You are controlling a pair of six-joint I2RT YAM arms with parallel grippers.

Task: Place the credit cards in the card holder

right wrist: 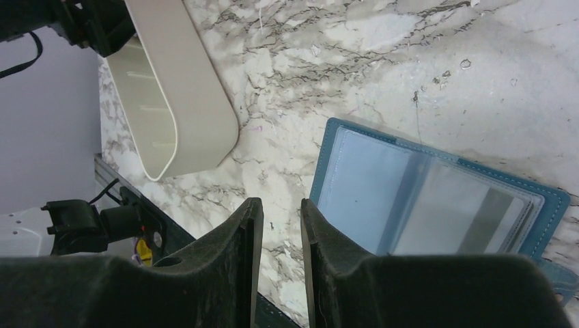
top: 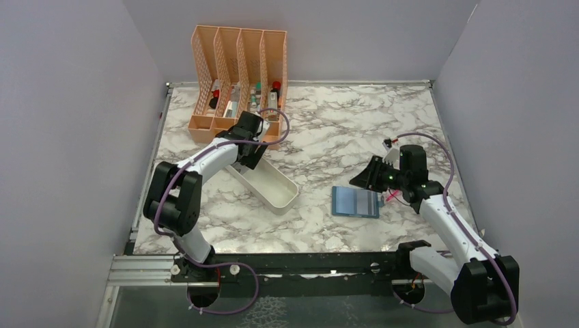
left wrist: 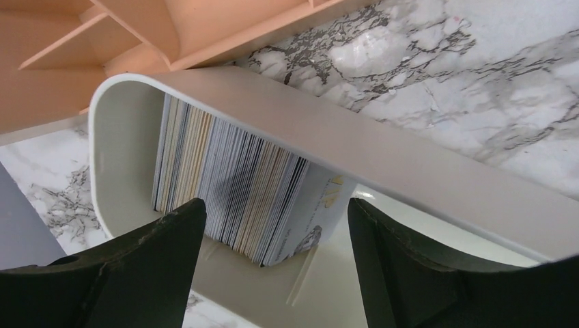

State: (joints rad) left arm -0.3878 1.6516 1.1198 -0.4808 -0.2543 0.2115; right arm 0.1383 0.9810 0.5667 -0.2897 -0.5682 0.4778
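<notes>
Left arm pose: from its base at the near left, the arm folds up to a raised elbow. Its white forearm then reaches away and to the right, to the far end of the long white oblong plastic tray (top: 273, 188), with the wrist turned down.
Left gripper (left wrist: 276, 212): the jaws stand wide apart, holding nothing. The black fingers (left wrist: 150, 273) hang on either side of the card stack, above it and not touching it.
Credit cards (left wrist: 225, 184): a packed row of thin plastic cards, white, grey, cream and dark-edged. They stand on edge at the tray's rounded far end and lean against one another.
Tray position: it lies diagonally on the grey-veined white marble tabletop (top: 328, 130), its far end just beside the tall peach mesh four-slot organizer (top: 239, 75).
Right arm pose: from its base at the near right, the forearm stretches away and leftward, low over the tabletop. The wrist points left.
Right gripper (right wrist: 281, 212): the jaws are parted by a narrow gap with bare marble showing through it, and nothing is gripped. The tips hover above the edge of the card holder, not touching it.
Card holder (right wrist: 423, 198): a small teal-blue fold-over wallet, lying opened flat with its clear pale-blue sleeves up. It is right of the tray and well apart from it.
</notes>
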